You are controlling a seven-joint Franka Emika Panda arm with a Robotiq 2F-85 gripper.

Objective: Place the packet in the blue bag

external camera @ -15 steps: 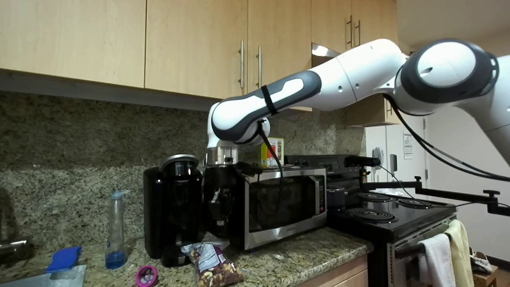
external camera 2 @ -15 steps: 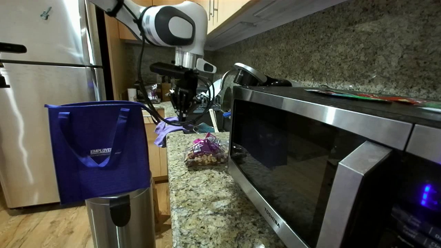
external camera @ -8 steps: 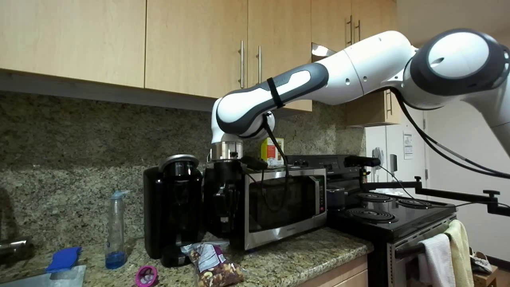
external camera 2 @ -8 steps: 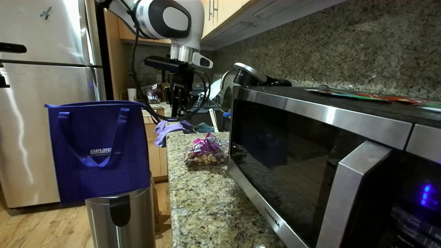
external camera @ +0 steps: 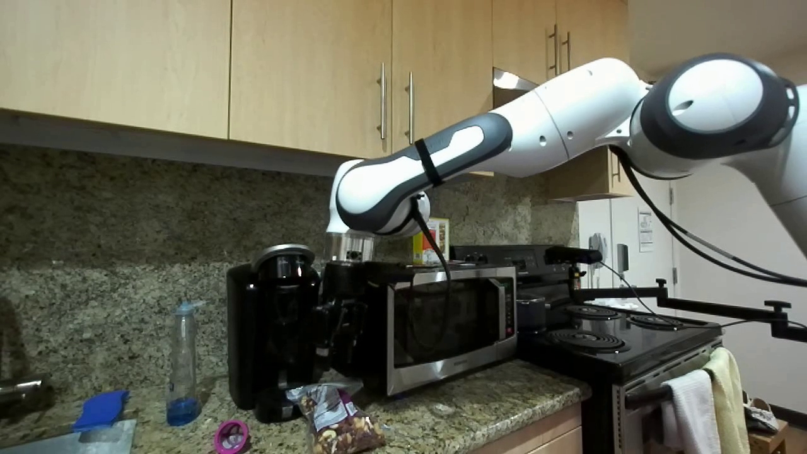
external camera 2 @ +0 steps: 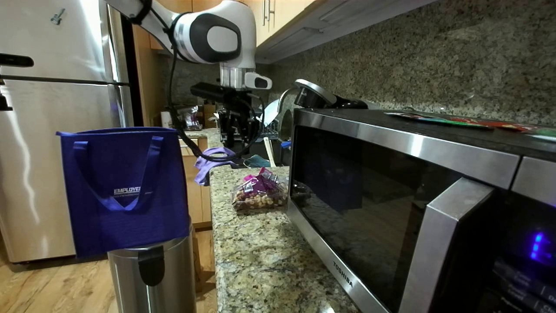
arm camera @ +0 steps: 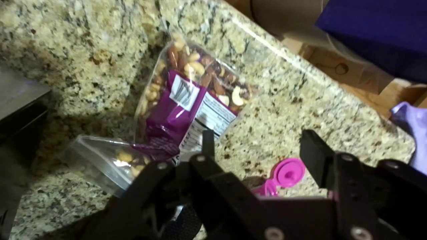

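Wrist view shows the hand (arm camera: 257,145) spread wide, holding nothing. It should move over the packet (arm camera: 189,108), sink low, and pinch a big fold of its middle.

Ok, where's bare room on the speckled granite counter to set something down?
A bare strip of counter fronts the boxy black-and-steel microwave, from the purple-labelled plastic nut packet to the black coil stove. It's crowded on the packet's other side, with the tall black coffee maker and round pink plastic piece close by.
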